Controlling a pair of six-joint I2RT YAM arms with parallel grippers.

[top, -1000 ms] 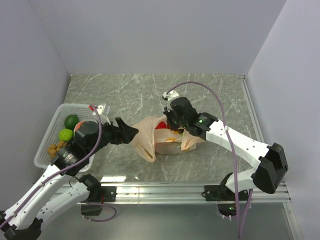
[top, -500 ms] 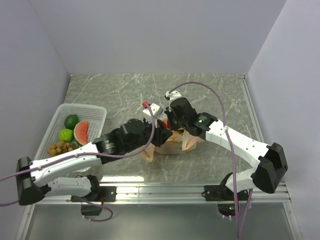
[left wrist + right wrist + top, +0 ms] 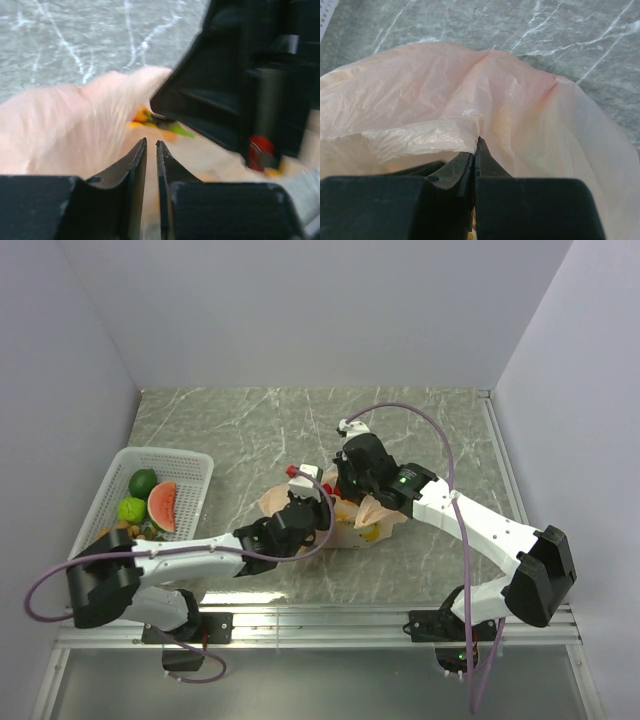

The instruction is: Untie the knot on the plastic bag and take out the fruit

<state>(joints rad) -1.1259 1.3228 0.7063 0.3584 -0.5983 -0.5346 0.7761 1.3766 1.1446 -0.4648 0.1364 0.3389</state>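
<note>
Top external view: bag (image 3: 372,512) lies near mid-table on the marble-patterned table (image 3: 250,420), crumpled, with both grippers at it. Right gripper (image 3: 343,483) sits on the bag's far upper edge; right wrist view shows its fingers (image 3: 465,170) pressed together with a fold of peach film (image 3: 470,120) pinched at the tips. Left gripper (image 3: 318,510) reaches in from the bag's left side; left wrist view shows its fingers (image 3: 136,165) nearly together, a thin gap between them, peach film just beyond the tips, and I cannot tell if any film is caught. Same view: the right gripper's black body fills the upper right, with a bit of red (image 3: 260,149) and yellow-green below it, blurred. Yellow fruit (image 3: 368,532) shows through the bag's near side. No knot can be made out. Basket (image 3: 100,515) stands well left of the bag, holding a green fruit (image 3: 143,481), a lime-green one (image 3: 132,509) and a watermelon slice (image 3: 164,506)
</note>
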